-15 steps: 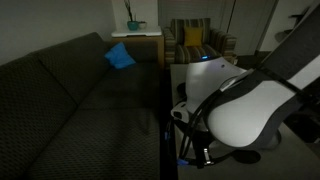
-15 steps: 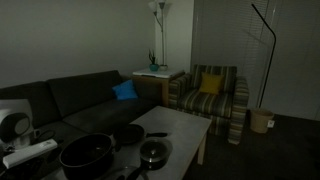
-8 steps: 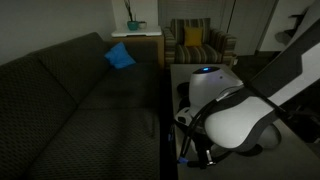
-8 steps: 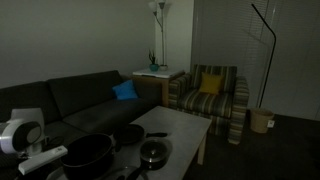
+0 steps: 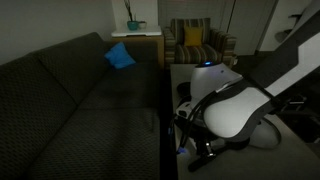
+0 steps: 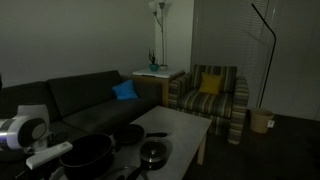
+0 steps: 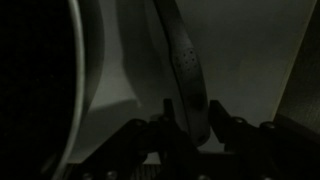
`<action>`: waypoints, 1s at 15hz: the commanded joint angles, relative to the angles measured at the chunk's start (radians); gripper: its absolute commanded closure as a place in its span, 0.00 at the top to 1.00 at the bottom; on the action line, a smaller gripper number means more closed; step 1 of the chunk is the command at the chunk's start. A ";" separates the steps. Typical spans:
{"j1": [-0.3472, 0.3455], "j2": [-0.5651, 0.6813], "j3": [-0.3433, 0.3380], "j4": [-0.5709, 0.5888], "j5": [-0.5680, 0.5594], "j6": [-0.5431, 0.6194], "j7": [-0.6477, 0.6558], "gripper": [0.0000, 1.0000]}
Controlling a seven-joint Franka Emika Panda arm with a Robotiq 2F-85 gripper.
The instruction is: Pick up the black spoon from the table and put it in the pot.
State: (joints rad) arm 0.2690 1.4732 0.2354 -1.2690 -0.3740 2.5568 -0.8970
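Black spoon between jaws, rim of pot [image 7: 75,90] alongside

Bulky white rounded arm shells [image 5: 243,112] with black joint seams and cables, plus a dark, blocky hand [image 7: 190,122].

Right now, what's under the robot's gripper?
The black spoon runs between the gripper's fingers, with the pale table below. The spoon's near end shows between the fingers; too dark to tell if it's gripped.

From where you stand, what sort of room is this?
Probably a dim home living room: a dark sofa, a striped armchair with a yellow cushion, and a floor lamp.
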 commanded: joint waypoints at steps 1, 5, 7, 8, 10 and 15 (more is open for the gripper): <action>-0.014 0.000 0.010 0.021 0.025 -0.011 -0.052 0.72; -0.021 -0.020 0.021 0.016 0.009 0.002 -0.047 0.99; -0.025 -0.048 0.025 -0.012 0.007 0.018 -0.038 1.00; -0.023 -0.061 0.023 -0.022 0.005 0.020 -0.033 1.00; -0.020 -0.098 0.020 -0.056 0.000 0.035 -0.020 1.00; -0.011 -0.209 0.000 -0.158 -0.017 0.074 0.014 1.00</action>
State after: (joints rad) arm 0.2668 1.3615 0.2482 -1.3051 -0.3736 2.5866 -0.9087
